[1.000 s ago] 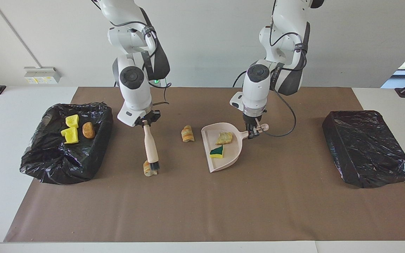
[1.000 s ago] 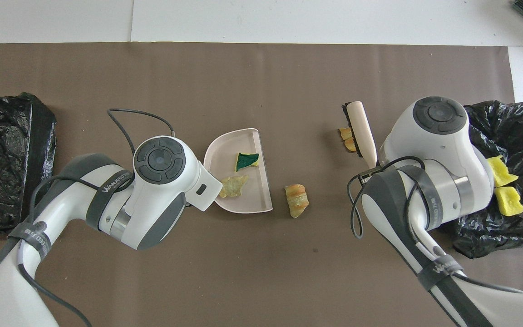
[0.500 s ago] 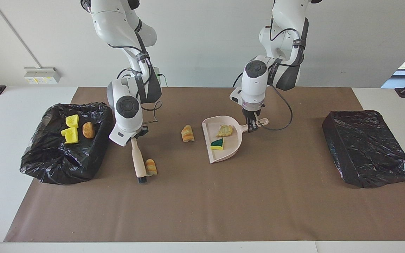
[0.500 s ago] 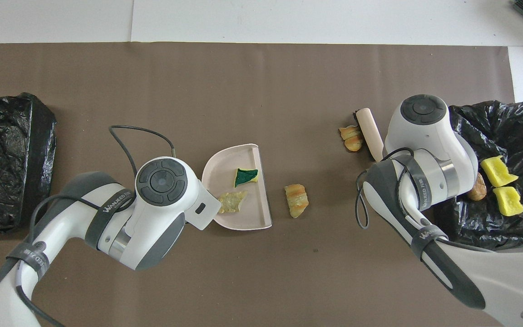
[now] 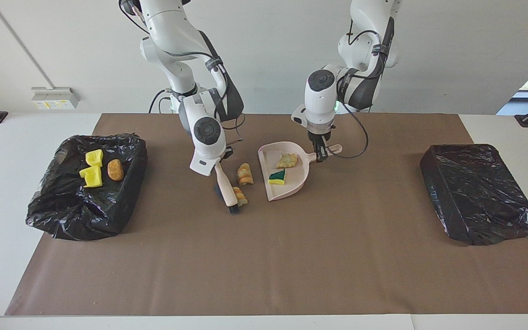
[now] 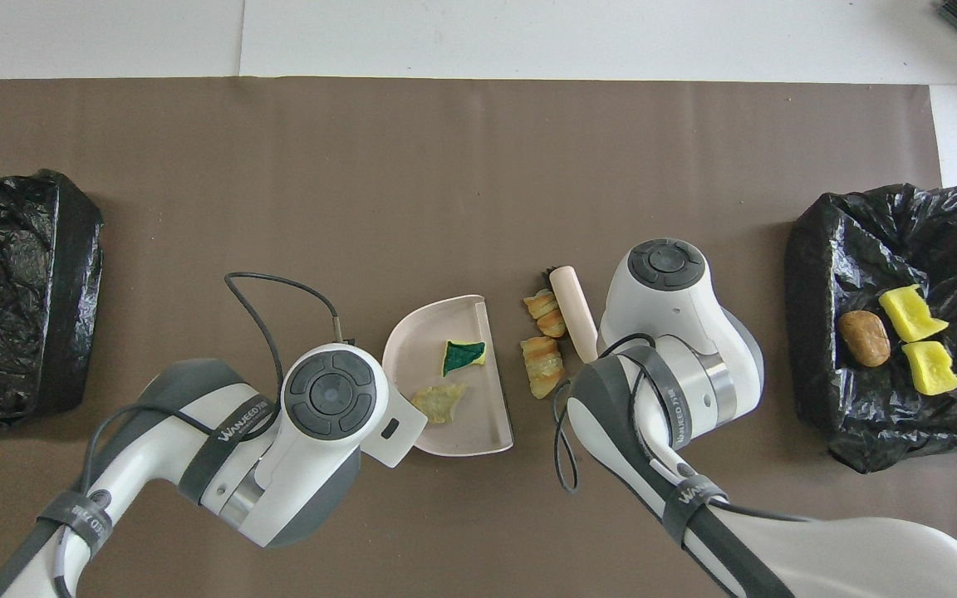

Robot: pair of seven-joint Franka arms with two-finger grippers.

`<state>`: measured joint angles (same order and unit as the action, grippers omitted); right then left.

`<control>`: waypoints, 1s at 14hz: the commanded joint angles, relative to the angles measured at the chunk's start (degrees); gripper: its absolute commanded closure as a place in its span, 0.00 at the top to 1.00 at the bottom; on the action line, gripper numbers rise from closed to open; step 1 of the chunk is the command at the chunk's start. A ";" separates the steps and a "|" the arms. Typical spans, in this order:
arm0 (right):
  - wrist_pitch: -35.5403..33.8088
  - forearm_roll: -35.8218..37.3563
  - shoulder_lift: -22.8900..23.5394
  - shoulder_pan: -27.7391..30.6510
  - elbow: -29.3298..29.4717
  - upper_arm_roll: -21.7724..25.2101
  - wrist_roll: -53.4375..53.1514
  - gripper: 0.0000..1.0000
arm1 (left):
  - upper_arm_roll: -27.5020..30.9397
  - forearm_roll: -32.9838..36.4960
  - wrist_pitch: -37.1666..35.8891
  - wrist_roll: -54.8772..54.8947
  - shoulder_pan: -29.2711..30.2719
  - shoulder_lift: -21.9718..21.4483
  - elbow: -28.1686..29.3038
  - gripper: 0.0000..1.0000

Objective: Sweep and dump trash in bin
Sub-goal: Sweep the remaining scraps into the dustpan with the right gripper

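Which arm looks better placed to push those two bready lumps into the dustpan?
The right arm, probably. Its gripper holds the brush, whose bristles sit beside the two bread lumps by the dustpan mouth. The left gripper is holding the dustpan's handle.

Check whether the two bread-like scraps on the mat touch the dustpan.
Apart. The overhead view shows bare brown mat between the dustpan rim and both bread-like scraps, which lie beside the brush.

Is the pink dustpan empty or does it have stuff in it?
Not empty. The dustpan holds two scraps: a green-and-yellow sponge piece and a pale yellowish lump.
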<state>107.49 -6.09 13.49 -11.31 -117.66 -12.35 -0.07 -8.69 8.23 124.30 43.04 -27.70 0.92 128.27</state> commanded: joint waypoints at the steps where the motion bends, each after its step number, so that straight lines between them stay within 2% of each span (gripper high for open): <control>1: 0.70 -9.87 -3.38 -1.50 -4.94 -0.13 6.55 0.00 | 0.69 0.30 2.87 -2.70 -0.95 -1.80 3.65 0.00; 5: 0.96 -21.83 -3.91 -3.89 -5.03 -0.13 5.70 0.00 | 0.69 0.30 4.10 -2.96 -0.42 -1.36 3.48 0.00; 7: 1.40 -24.92 -3.91 -4.41 -4.77 -0.13 3.43 0.00 | 0.69 0.29 5.77 -3.05 -0.34 -1.10 3.47 0.00; 9: 1.66 -23.02 -5.22 -4.94 -4.33 0.39 -0.43 0.00 | 0.69 0.30 6.04 -3.14 -0.25 -1.01 3.39 0.00; 10: 1.58 -18.56 -5.93 -4.42 -3.46 0.57 -2.98 0.00 | 0.69 0.30 6.04 -3.05 -0.16 -1.01 3.39 0.00; 11: 0.88 -14.08 -7.50 -4.16 -2.58 0.48 -7.35 0.00 | 0.69 0.30 6.65 -2.97 -0.16 -0.92 3.39 0.00; 14: -1.58 -9.74 -13.65 -4.07 -2.22 0.48 -20.37 0.00 | 0.69 0.30 6.83 -2.09 1.85 0.30 1.55 0.00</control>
<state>107.76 -18.58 5.33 -15.88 -119.23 -11.58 -13.52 -8.09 8.22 129.68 40.82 -27.37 0.85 130.37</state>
